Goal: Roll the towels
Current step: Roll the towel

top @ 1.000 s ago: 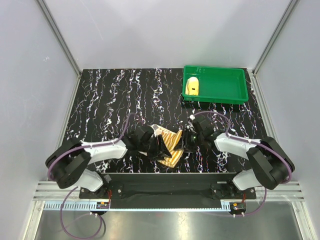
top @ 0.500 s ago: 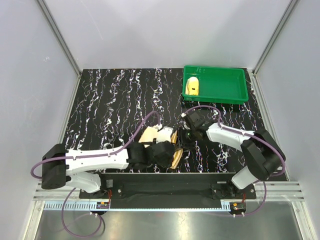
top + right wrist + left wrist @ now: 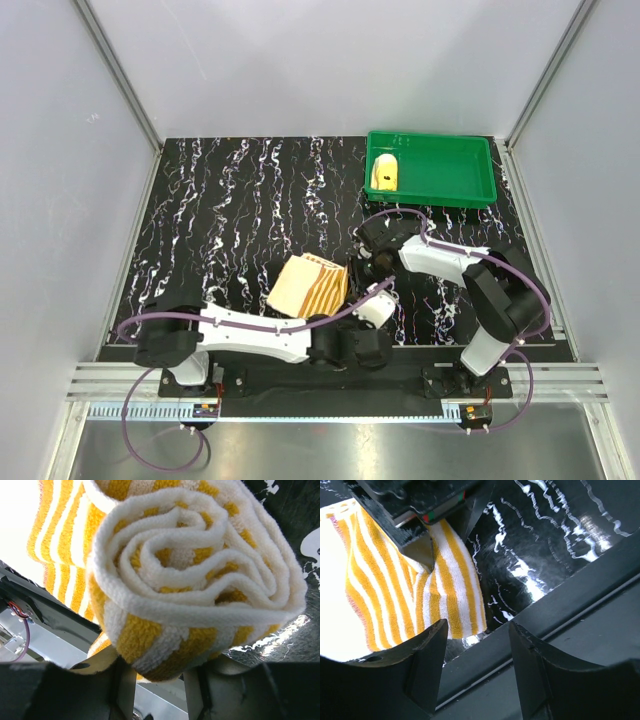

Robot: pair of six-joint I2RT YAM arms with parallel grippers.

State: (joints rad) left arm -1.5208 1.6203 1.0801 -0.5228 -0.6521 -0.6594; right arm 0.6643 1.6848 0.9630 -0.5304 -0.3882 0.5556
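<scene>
The striped towel (image 3: 308, 287) lies at the table's front middle, partly rolled from its right side. My right gripper (image 3: 361, 266) is at that right edge. In the right wrist view the spiral end of the striped roll (image 3: 190, 575) sits in my right gripper (image 3: 155, 682), which is part open. My left gripper (image 3: 352, 347) is low by the front rail, right of the towel, open and empty. The left wrist view shows its open gripper (image 3: 476, 630) over the rail, with the striped towel (image 3: 395, 590) beyond. A small yellow object (image 3: 385, 173) lies in the green tray (image 3: 450, 190).
The green tray stands at the back right of the black marbled table (image 3: 220, 200). The left arm (image 3: 250, 335) stretches along the front edge, close under the right arm. A black metal rail (image 3: 560, 610) runs along the front.
My left arm has come off the striped towel and swung right to the front rail. The towel now lies uncovered. My right gripper has shifted slightly back with the roll.
</scene>
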